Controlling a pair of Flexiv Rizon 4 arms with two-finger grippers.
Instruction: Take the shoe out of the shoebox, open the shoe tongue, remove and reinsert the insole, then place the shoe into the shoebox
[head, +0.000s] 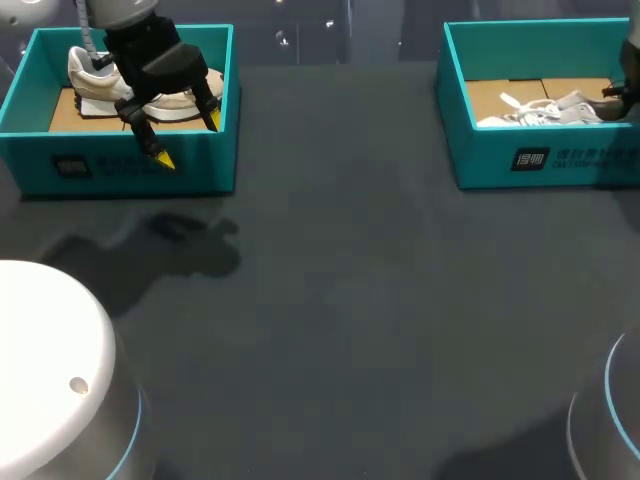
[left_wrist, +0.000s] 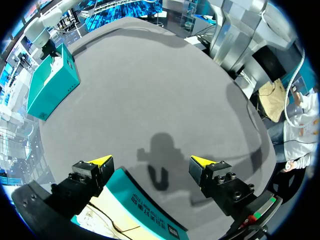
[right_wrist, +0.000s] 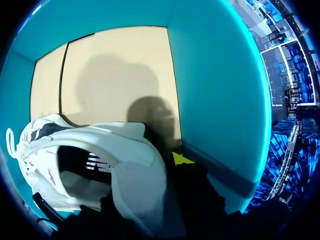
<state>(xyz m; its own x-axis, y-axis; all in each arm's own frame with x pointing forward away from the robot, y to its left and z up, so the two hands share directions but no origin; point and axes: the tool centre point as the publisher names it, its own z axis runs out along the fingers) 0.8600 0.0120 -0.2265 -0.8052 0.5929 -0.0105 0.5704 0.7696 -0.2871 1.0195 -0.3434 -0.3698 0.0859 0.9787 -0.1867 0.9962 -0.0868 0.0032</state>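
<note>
A beige and white shoe (head: 92, 72) lies in the teal shoebox (head: 130, 165) at the table's back left. My left gripper (head: 187, 140) hangs open over that box's front wall (left_wrist: 145, 207), nothing between its fingers (left_wrist: 100, 161). A white shoe (head: 545, 108) lies in the second teal shoebox (head: 540, 155) at the back right, where my right arm enters from the edge. In the right wrist view my right gripper (right_wrist: 160, 167) is shut on the white shoe's (right_wrist: 100, 150) heel collar. One yellow fingertip (right_wrist: 181, 159) shows outside the heel, close to the box wall (right_wrist: 215, 90); the other is hidden.
The dark grey table (head: 340, 270) stretches between the two boxes. The white robot base (head: 50, 370) stands at the front left and another base (head: 610, 420) at the front right. The far shoebox (left_wrist: 50, 82) shows across the table in the left wrist view.
</note>
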